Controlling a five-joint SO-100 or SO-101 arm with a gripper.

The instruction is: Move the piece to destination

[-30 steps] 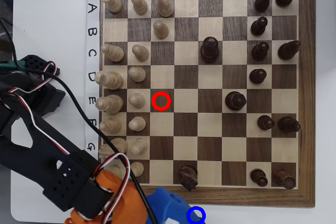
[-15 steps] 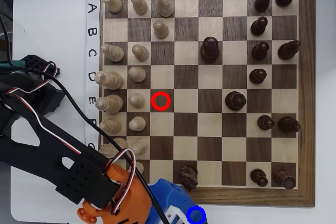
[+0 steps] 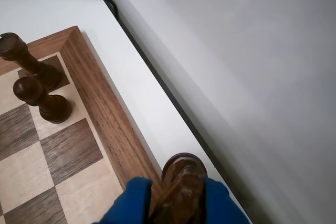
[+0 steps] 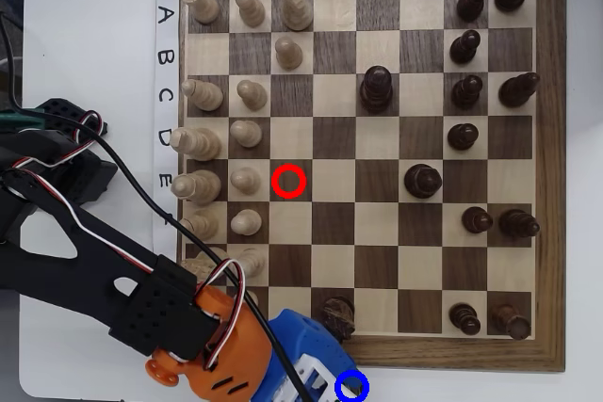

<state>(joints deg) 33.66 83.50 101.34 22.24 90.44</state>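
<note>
Gripper (image 3: 176, 205) clamping piece (image 3: 181, 182) beside board frame (image 3: 105, 114), two dark pieces (image 3: 39, 98) near

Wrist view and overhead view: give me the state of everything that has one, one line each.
gripper: shut on the piece.
piece: clamped, just past the board frame.
blue ring: beside the gripper's tip; cannot tell if filled.
red ring: nothing inside it.

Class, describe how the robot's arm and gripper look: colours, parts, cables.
The arm is matte black plastic with cut-out holes, then an orange wrist part. The gripper has blue fingers. Black, red and white cables run along it.
</note>
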